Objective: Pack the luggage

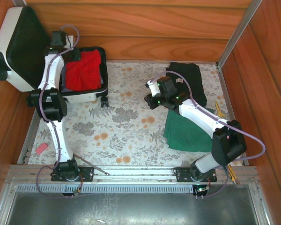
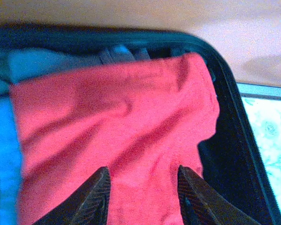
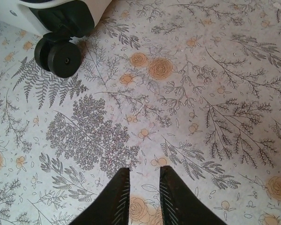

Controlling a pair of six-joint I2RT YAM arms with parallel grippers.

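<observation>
Left gripper (image 2: 143, 199): red cloth (image 2: 117, 136) directly under and ahead; black wall of the luggage (image 2: 236, 140) close right, blue cloth (image 2: 4, 154) left. Right gripper (image 3: 141, 194): bare floral table (image 3: 201, 93) ahead and on either side; black wheel (image 3: 58, 56) far ahead-left.

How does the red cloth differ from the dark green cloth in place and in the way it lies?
The rumpled red cloth lies inside the open white hard-shell suitcase; the dark green cloth lies outside it, on the flower-patterned table. The red cloth is bunched and creased; the green cloth lies flatter, partly hidden by the right arm. Both are plain, one-coloured fabric.
</observation>
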